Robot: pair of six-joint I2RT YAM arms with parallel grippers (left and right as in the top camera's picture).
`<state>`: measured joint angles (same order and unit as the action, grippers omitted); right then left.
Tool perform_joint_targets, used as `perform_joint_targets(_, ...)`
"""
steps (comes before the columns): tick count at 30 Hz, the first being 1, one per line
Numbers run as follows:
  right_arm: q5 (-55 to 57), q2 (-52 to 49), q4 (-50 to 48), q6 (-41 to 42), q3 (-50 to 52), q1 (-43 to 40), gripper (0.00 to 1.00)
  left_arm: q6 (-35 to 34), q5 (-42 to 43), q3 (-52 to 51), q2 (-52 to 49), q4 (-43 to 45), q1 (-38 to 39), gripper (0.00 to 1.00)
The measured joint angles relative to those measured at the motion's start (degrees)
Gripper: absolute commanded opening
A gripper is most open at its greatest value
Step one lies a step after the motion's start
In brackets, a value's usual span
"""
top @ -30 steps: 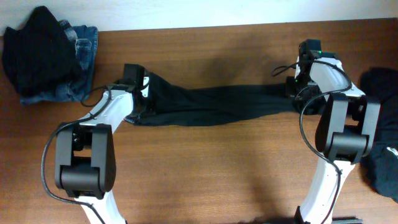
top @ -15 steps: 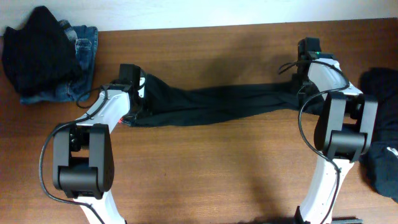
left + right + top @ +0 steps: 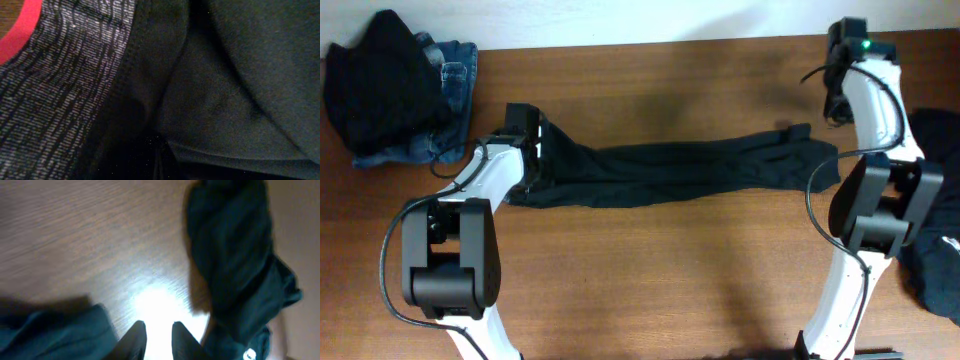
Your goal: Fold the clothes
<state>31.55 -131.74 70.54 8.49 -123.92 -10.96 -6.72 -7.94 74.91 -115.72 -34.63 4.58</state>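
Observation:
Long black trousers (image 3: 670, 172) lie stretched across the table. My left gripper (image 3: 525, 140) sits shut on their waist end. The left wrist view is filled with dark fabric, the grey patterned waistband (image 3: 65, 80) and its red trim (image 3: 20, 30); the jaws are buried in cloth. The leg end (image 3: 805, 145) lies loose on the wood. My right gripper (image 3: 834, 100) hovers beyond it near the far edge. In the right wrist view this gripper (image 3: 156, 326) is open over bare wood, holding nothing. A black garment (image 3: 380, 75) lies on blue jeans (image 3: 458, 70) at the far left corner.
More dark clothes (image 3: 935, 140) lie at the table's right edge, also seen as a dark heap (image 3: 235, 260) in the right wrist view. The table's far edge (image 3: 650, 42) meets a white wall. Both arm bases stand near the front edge.
My right gripper opened, let go of the trouser leg end and moved away toward the far edge. The leg end dropped onto the table. The left gripper drifted slightly left with the waistband.

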Motion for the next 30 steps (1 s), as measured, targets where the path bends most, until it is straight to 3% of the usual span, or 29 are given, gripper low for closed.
perform_joint_targets(8, -28.0, 0.0, 8.81, -10.01, -6.14, -0.42, 0.17, 0.0, -0.55, -0.02, 0.0, -0.07, 0.0, 0.01)
perform_joint_targets(13, -36.39, 0.0, 7.87, -13.07, -4.68, -0.31, 0.17, 0.0, -0.61, -0.02, 0.0, -0.07, 0.0, 0.01)
perform_joint_targets(20, -43.41, 0.0, 2.97, -14.95, 1.53, -0.31, 0.17, 0.0, -0.7, -0.02, 0.0, -0.09, 0.0, 0.01)
perform_joint_targets(30, -43.76, -0.07, -7.98, -14.14, 12.63, -0.31, 0.17, 0.0, -0.92, -0.02, 0.0, -0.09, 0.0, 0.01)
